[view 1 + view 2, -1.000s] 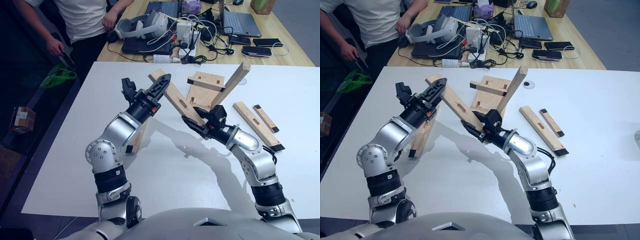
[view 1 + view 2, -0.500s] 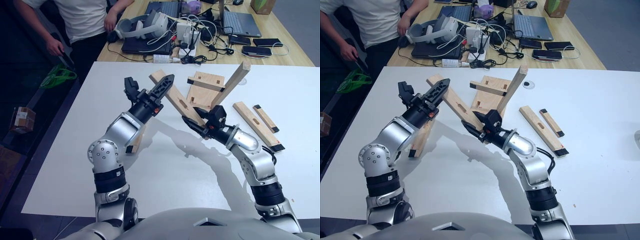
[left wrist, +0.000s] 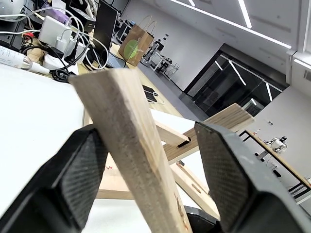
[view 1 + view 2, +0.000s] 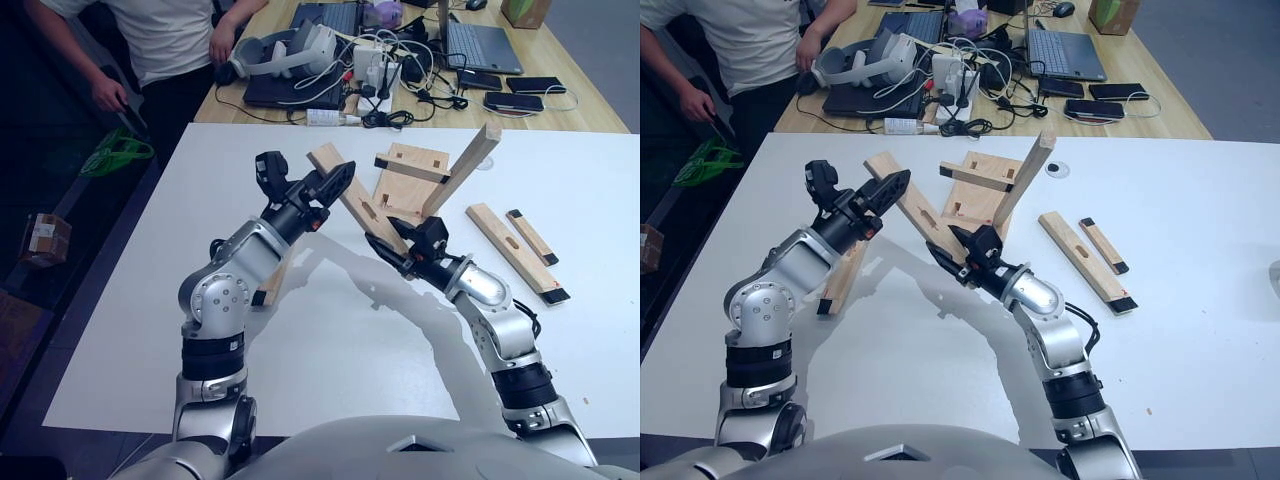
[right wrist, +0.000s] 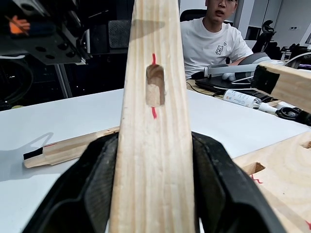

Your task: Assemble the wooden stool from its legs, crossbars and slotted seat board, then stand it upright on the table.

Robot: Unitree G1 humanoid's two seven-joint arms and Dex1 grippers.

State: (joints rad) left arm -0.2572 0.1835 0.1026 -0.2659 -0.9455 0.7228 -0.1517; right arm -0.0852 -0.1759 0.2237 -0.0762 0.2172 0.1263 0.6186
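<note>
My right gripper [image 4: 392,248] is shut on the lower end of a slotted wooden leg [image 4: 355,200], which slants up toward the far left. My left gripper [image 4: 333,182] is open and straddles the leg's upper end; in the left wrist view the wood [image 3: 131,145] lies against one pad [image 3: 80,174], with a gap to the other. Behind lies the seat board [image 4: 410,185] with a crossbar [image 4: 410,168] and a tilted leg [image 4: 462,170] in it. A loose leg [image 4: 272,275] lies under my left arm. A further leg [image 4: 505,250] and a short crossbar [image 4: 530,237] lie to the right.
A wooden desk [image 4: 590,110] behind the white table [image 4: 330,380] carries laptops, a headset [image 4: 285,50], cables and phones. A person stands at the far left corner. The table's left edge [image 4: 120,260] drops to the floor.
My left gripper has barely moved, still around the leg's top end. My right gripper has stayed put, still holding the leg.
</note>
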